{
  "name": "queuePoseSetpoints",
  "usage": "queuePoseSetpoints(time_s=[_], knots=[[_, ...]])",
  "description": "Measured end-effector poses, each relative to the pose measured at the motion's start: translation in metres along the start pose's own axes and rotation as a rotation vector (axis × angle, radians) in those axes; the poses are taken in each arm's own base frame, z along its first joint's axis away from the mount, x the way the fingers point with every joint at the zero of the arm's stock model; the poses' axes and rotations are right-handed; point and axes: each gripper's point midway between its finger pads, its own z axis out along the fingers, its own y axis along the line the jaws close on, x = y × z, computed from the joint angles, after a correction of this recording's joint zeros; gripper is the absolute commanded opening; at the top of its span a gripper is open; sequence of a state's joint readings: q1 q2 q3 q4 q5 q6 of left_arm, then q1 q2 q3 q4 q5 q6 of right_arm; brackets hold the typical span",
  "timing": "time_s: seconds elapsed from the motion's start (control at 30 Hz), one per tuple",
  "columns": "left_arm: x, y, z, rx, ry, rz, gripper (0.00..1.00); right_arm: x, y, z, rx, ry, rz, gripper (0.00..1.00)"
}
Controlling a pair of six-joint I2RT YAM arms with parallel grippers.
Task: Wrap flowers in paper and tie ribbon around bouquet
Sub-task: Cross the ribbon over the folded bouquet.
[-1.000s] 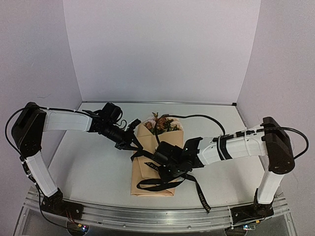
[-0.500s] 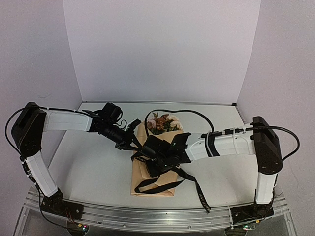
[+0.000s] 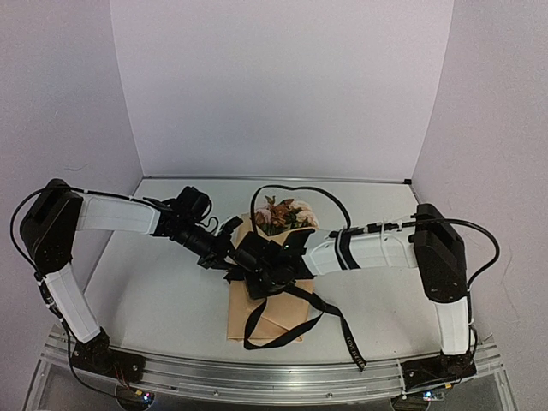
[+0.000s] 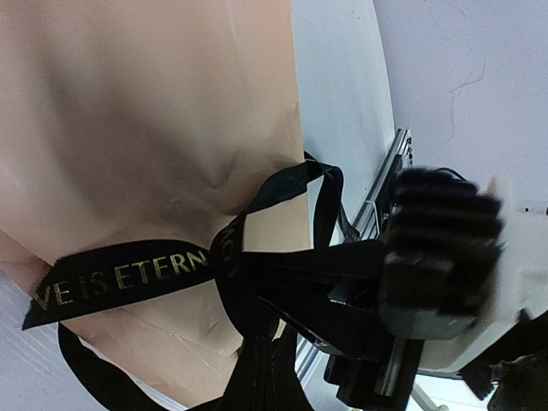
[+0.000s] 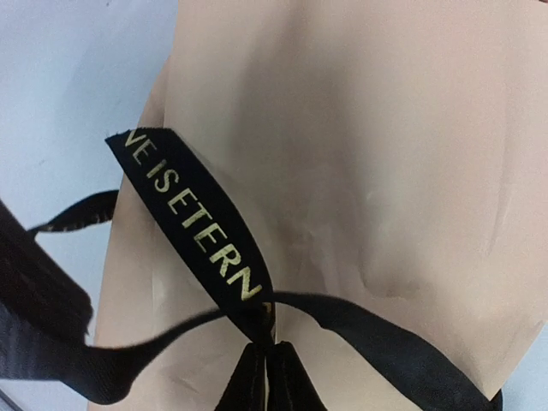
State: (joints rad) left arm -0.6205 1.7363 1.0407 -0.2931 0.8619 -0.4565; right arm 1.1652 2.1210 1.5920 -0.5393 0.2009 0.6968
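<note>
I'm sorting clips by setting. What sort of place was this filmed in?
Probably a robot lab test booth: plain white panels wall in a pale table, and the left arm and right arm are bolted to an aluminium rail at its near edge, working a bouquet and ribbon.

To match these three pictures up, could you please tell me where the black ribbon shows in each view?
Top external: ribbon crosses the paper, centre, tail trailing right.
Left wrist: lettered ribbon, lower left.
Right wrist: lettered ribbon, left of centre.
Shared landmark: the tan paper.
</note>
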Motion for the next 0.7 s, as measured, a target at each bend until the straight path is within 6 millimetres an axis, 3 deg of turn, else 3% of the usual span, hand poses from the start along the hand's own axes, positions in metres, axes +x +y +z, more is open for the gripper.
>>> queuePoseSetpoints(time_s=[0.17, 0.27, 0.47, 0.57, 0.7], knots=[[0.004, 0.004, 0.001, -0.003, 0.005, -0.035, 0.01, -0.013, 0.003, -0.001, -0.006, -0.033, 0.029, 0.27], [0.003, 0.004, 0.001, -0.004, 0.0, -0.043, 0.1, -0.013, 0.005, -0.001, -0.012, -0.037, 0.029, 0.31], [0.0, 0.008, 0.001, -0.025, -0.014, -0.053, 0.25, 0.006, -0.008, -0.001, -0.013, -0.008, 0.023, 0.39], [0.0, 0.011, 0.001, -0.035, -0.017, -0.053, 0.26, 0.008, -0.012, -0.01, -0.027, -0.009, 0.026, 0.44], [0.001, 0.013, 0.001, -0.043, -0.019, -0.055, 0.23, -0.004, -0.011, -0.035, -0.065, -0.05, 0.035, 0.51]])
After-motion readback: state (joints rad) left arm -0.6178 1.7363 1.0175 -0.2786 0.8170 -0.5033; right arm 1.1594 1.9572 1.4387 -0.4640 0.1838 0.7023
